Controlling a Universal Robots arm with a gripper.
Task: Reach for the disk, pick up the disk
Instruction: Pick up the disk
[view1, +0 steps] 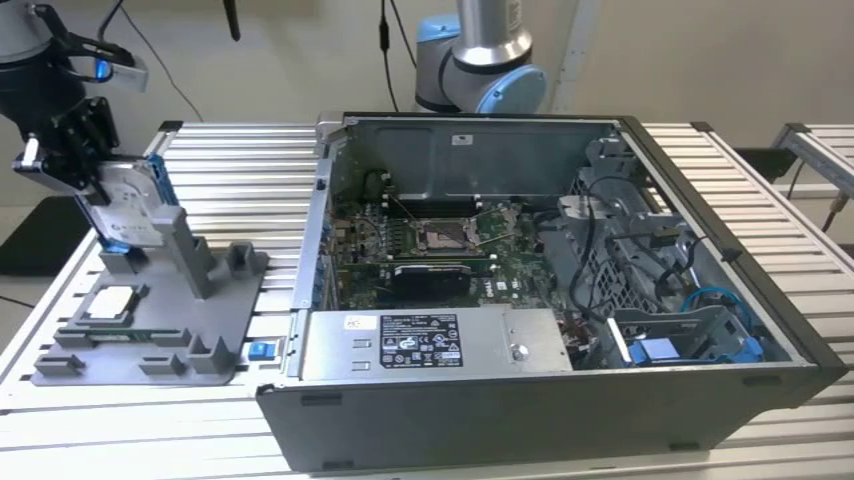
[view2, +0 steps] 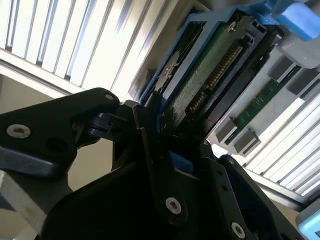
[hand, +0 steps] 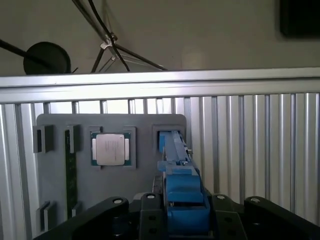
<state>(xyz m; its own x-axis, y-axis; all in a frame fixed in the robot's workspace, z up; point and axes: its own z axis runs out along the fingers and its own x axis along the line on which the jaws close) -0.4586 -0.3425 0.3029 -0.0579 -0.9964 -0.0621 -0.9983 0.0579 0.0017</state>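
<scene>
The disk (view1: 130, 210) is standing on edge in the upright holder at the back of the grey fixture tray (view1: 200, 320), in the left part of the exterior view. The gripper (view1: 83, 180) is reaching down from that view's upper left corner and pinching the disk's upper edge, with the blue frame sitting between the black fingers (view2: 147, 135) in both wrist views. A square silver processor chip (view1: 110, 303) is lying flat on the tray's lower left, and the open computer case (view1: 561, 390) is sitting just beside the tray on the slatted table (view1: 240, 170), taking up the middle and right.

text legible: none | printed labels: power supply (view1: 427, 345), disk (view1: 123, 200) | unreadable
</scene>
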